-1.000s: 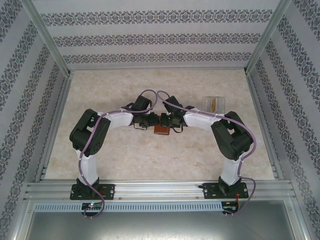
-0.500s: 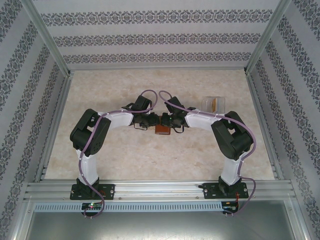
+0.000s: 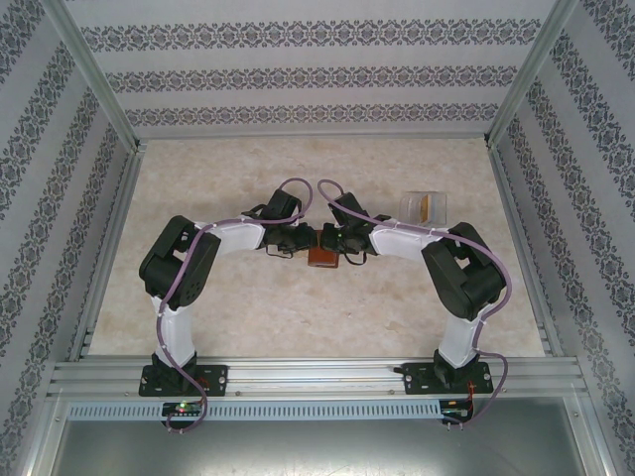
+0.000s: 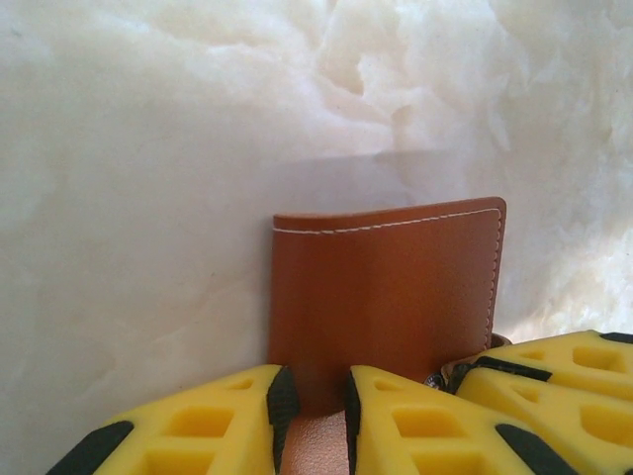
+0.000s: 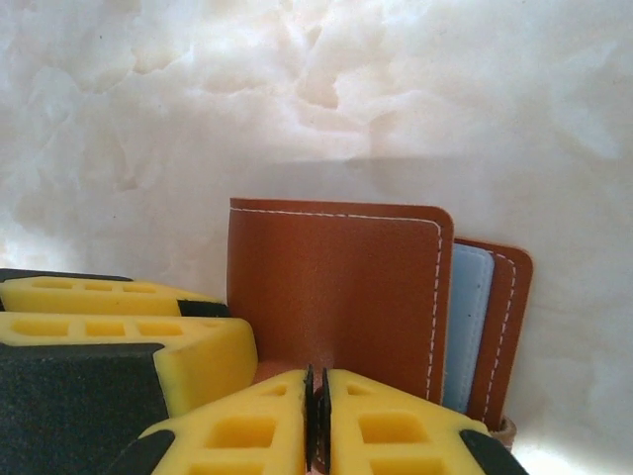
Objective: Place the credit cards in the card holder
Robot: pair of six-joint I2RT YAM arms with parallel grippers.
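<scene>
Right wrist: right gripper (image 5: 316,386) pinches the card holder (image 5: 331,297), fingers (image 5: 381,421) nearly closed.

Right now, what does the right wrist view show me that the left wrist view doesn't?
Right wrist: a blue-grey card sits between two leather layers at the card holder's right side; the right gripper has its jaws nearly together at the holder's lower edge, seemingly pinching a layer. Left wrist: one plain stitched face, with the left gripper clamped on its lower edge, jaws a little apart. Both: the holder seen against the pale marbled table, and the other arm's yellow fingers alongside.
</scene>
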